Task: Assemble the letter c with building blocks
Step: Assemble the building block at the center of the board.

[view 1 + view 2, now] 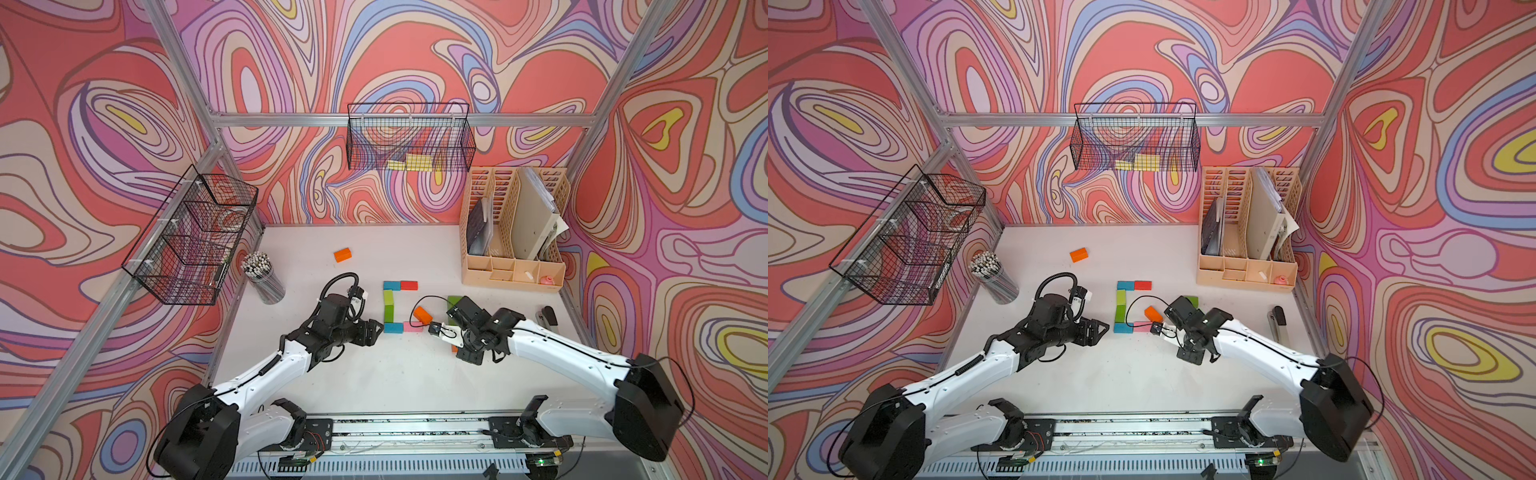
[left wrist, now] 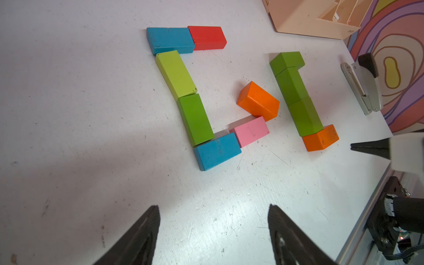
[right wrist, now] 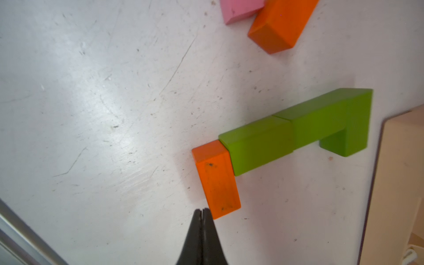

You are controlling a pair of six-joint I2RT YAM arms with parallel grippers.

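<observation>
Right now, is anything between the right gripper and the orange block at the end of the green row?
Nothing visible: the shut right gripper sits right beside a corner of the orange block.

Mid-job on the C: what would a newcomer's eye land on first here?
The near-finished C of blocks at mid-table: blue and red on the far arm, two greens down the spine, blue and pink on the near arm, with a skewed orange block touching the pink end. Beside it runs a second green row, and the shut right claw sits at its orange end block. The left claw stands open.
</observation>
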